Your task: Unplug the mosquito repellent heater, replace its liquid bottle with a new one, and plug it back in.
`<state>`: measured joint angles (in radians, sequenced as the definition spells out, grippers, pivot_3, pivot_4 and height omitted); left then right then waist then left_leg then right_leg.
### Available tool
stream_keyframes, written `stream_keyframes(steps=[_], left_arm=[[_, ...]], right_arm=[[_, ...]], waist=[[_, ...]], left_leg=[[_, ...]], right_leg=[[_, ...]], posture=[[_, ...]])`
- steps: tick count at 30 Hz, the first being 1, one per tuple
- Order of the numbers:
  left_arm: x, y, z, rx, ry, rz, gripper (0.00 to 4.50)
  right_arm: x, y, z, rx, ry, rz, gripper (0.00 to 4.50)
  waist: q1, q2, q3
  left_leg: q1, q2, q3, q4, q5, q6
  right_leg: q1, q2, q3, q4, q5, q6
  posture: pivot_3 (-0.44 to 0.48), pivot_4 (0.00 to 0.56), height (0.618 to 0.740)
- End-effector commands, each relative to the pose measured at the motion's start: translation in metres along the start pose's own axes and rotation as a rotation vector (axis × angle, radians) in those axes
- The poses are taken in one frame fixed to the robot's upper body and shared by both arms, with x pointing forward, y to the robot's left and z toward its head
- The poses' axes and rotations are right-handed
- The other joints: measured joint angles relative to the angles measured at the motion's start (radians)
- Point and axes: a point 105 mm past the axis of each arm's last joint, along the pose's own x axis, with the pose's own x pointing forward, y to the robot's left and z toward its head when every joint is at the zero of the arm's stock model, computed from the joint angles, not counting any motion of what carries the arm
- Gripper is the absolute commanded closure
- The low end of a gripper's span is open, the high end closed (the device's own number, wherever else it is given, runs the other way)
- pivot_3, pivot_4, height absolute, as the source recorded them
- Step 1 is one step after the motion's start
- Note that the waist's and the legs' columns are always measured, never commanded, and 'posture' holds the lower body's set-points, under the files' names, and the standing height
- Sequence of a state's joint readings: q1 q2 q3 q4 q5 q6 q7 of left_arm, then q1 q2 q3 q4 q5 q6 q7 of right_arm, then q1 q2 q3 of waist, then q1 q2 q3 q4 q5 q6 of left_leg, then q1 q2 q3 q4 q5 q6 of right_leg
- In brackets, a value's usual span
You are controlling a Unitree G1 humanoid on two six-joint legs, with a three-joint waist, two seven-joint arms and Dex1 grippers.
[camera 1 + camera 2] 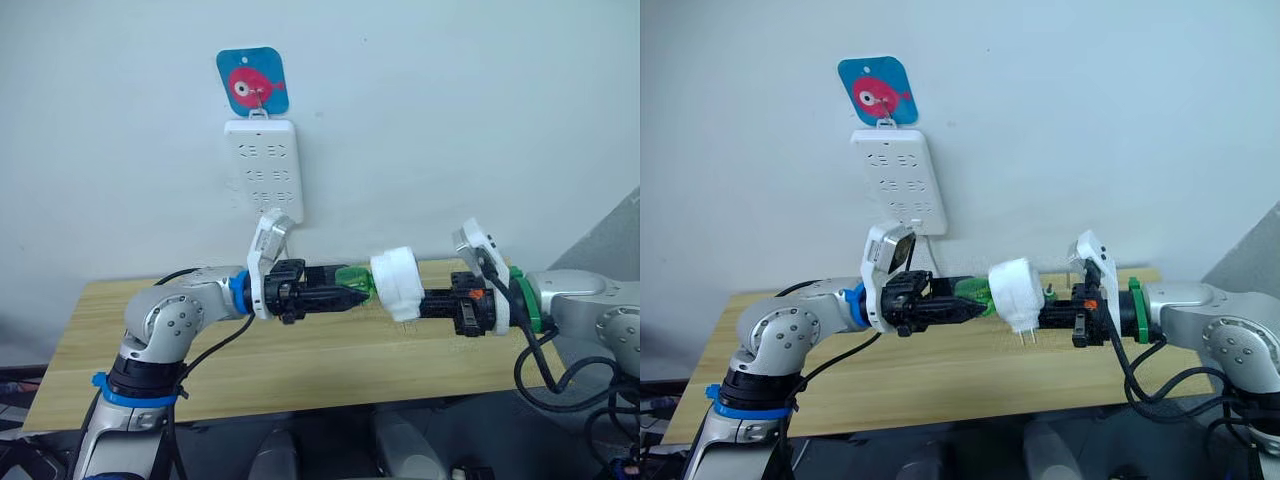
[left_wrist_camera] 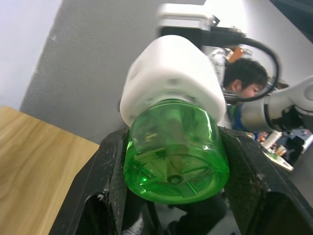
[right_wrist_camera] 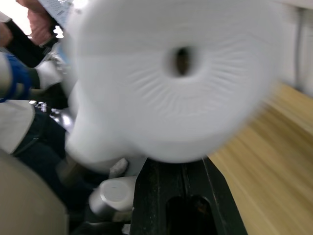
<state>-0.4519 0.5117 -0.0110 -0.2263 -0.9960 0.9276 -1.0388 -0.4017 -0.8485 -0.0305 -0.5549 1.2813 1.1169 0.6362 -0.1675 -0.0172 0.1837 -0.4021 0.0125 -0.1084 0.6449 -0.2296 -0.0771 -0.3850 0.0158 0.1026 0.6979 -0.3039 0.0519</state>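
One mosquito repellent heater (image 1: 1017,290), a small rounded white unit, is held in the air above the middle of a wooden tabletop (image 1: 300,365), clear of its surface. One green liquid bottle (image 2: 175,152) is attached to the heater's left end, translucent, its round base facing the left wrist camera. Two metal prongs (image 1: 1026,337) point down from the heater toward the tabletop. A round vent hole (image 3: 182,60) shows in the heater's face in the right wrist view.

Two grippers meet here from opposite sides. The left gripper (image 1: 345,295) has its two black fingers (image 2: 105,188) closed narrowly on the bottle, one finger pressed against each side. The right gripper (image 1: 1048,316) points at the heater from the right, its fingers shut together beside the white body.

The tabletop beneath them is bare wood out to its front edge and both side edges. Both arms reach in over the left and right ends, with black cables (image 1: 545,375) hanging off the right end.

On the wall behind the back edge hangs one long white power strip (image 1: 263,170), upright, above the left gripper and well apart from the heater. It hangs from one blue hook plate with a pink fish (image 1: 252,81). One person (image 2: 244,81) is partly seen past the heater in the left wrist view.
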Motion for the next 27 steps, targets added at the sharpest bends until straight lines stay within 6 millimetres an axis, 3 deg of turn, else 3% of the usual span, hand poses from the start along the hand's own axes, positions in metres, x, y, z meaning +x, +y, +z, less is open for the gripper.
stream_keyframes(steps=[1,14,18,27], left_arm=[[0.002,0.002,0.002,0.052,-0.005,0.017,2.20],[0.006,0.011,0.001,0.144,0.027,0.064,2.20],[0.008,0.005,-0.003,0.148,0.062,0.035,2.20],[0.007,-0.002,-0.010,0.152,0.113,-0.012,2.20]], right_arm=[[-0.002,0.015,0.011,-0.027,-0.039,0.031,4.50],[-0.004,0.031,0.032,-0.019,-0.079,0.065,4.50],[-0.002,0.018,0.046,-0.056,-0.132,-0.003,4.50],[-0.002,0.000,0.058,-0.094,-0.131,-0.061,4.50]], waist=[[0.000,0.000,0.000],[-0.001,0.000,0.000],[-0.001,0.000,-0.001],[-0.002,0.001,-0.001]], left_leg=[[0.000,0.000,0.000,0.000,0.000,0.000],[0.000,0.000,0.000,0.000,0.000,0.000],[0.000,0.000,0.000,0.000,0.000,0.000],[0.000,0.000,0.000,0.000,0.000,0.000]], right_leg=[[0.000,0.000,0.000,0.000,0.000,0.000],[0.000,0.000,0.000,0.000,0.000,0.000],[0.000,0.000,0.000,0.000,0.000,0.000],[0.000,0.000,0.000,0.000,0.000,0.000]], posture=[[-0.197,0.089,0.740],[-0.197,0.089,0.740],[-0.197,0.089,0.740],[-0.209,0.085,0.740]])
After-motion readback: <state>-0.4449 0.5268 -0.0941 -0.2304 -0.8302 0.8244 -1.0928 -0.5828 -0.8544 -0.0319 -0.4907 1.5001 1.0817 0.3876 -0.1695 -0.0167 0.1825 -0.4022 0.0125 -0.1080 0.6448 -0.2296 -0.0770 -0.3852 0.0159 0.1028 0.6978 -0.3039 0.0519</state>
